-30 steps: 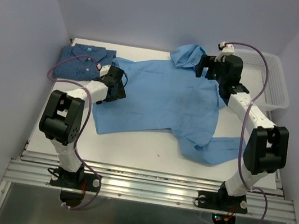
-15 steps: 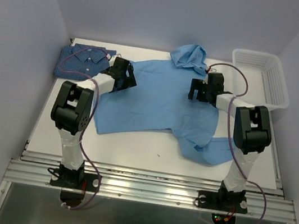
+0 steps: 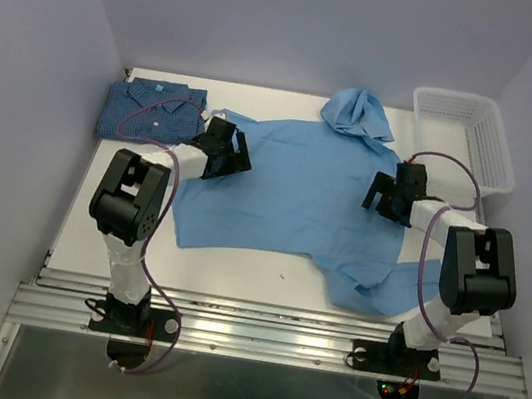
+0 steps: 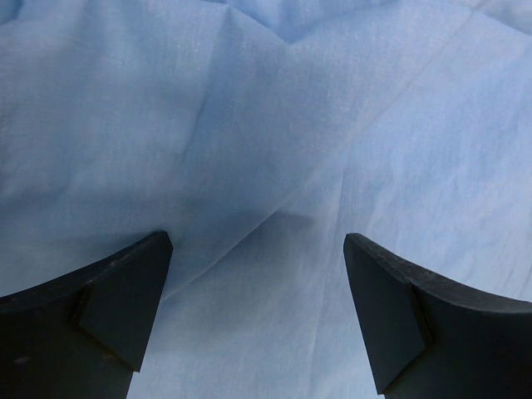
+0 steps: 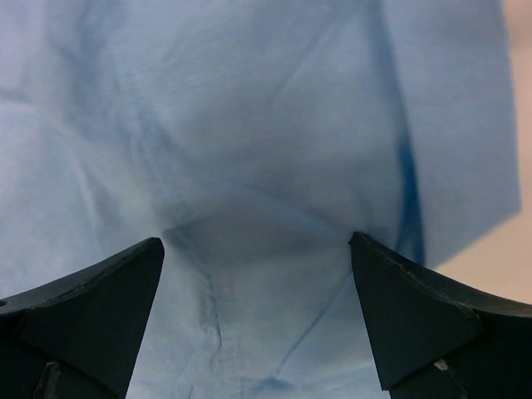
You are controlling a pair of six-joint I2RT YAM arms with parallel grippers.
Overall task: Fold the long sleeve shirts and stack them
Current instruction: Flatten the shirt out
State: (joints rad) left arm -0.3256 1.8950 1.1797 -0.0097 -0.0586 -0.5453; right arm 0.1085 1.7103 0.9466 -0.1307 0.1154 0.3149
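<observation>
The light sky-blue shirt (image 3: 294, 184) lies spread across the table's middle, one sleeve bunched at the back (image 3: 359, 113), another folded at the front right (image 3: 374, 283). The darker checked shirt (image 3: 151, 108) lies folded at the back left. My left gripper (image 3: 237, 160) is open, low over the light shirt's left part; its cloth (image 4: 266, 150) fills the left wrist view between the fingers (image 4: 125, 307). My right gripper (image 3: 376, 192) is open over the shirt's right edge; the cloth (image 5: 249, 166) fills the right wrist view, with bare table at the right (image 5: 507, 258).
A white mesh basket (image 3: 463, 135) stands at the back right corner. Purple-grey walls enclose the table on three sides. The metal rail (image 3: 265, 336) with the arm bases runs along the near edge.
My right gripper has moved toward the near side and down onto the light shirt; my left gripper has moved to the right. The shirt has shifted right; its bunched sleeve at the back now lies closer to the basket.
</observation>
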